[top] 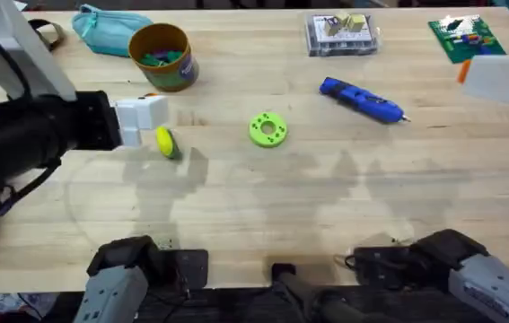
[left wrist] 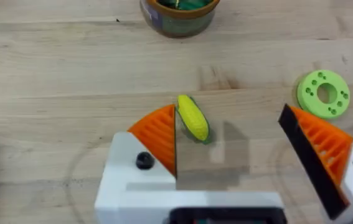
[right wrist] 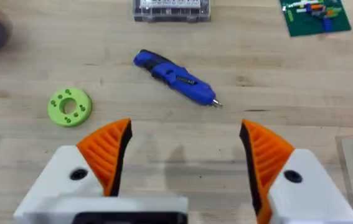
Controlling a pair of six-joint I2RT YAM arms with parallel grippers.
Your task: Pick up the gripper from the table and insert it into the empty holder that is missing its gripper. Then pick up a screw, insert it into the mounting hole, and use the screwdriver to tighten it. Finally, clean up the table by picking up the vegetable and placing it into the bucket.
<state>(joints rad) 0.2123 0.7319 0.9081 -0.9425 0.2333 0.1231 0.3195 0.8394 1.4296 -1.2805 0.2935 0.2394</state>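
The left gripper (left wrist: 229,140) gapes wide over the table, one orange pad (left wrist: 159,135) just beside the yellow vegetable (left wrist: 193,117), gripping nothing.

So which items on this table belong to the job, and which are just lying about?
Job:
- blue screwdriver
- yellow bucket
- toy corn cob, beside the left gripper, which is open

Lying about:
- green disc
- teal pouch
- clear plastic case
- green toy-brick baseplate

Overhead cam: fixed above arm bases, looks down/fwd over whole table (top: 326,224); both wrist cams sit well above tabletop, angled fwd; all 3 share green disc (top: 267,129) (left wrist: 324,94) (right wrist: 70,107).
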